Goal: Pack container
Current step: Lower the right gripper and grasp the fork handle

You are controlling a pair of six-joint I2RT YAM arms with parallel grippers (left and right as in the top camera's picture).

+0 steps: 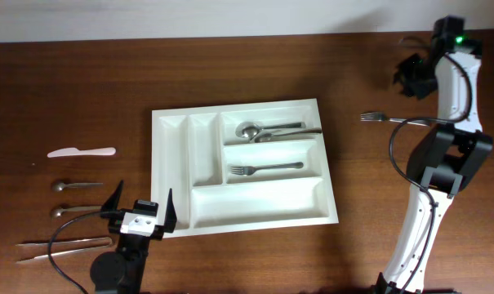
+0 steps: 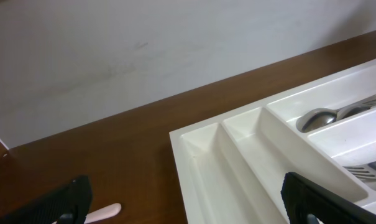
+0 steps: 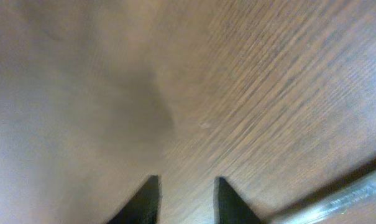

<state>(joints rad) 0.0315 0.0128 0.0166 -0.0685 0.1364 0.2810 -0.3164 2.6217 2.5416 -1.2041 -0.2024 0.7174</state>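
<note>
Mid-pack, going for the loose fork (image 1: 383,118) far right on the table (image 1: 67,90) with right gripper (image 3: 186,180) slightly parted and empty, left gripper (image 1: 144,194) splayed wide by the near-left corner of the mid-table container (image 1: 255,210); next, squaring over the handle and clamping.

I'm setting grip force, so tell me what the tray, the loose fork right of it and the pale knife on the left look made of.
The tray looks like moulded white plastic, smooth and slightly glossy, with rounded dividers. The fork looks like polished metal, likely steel: grey with bright glints. The pale knife is matt pinkish-white, so probably plastic, though that is uncertain.
</note>
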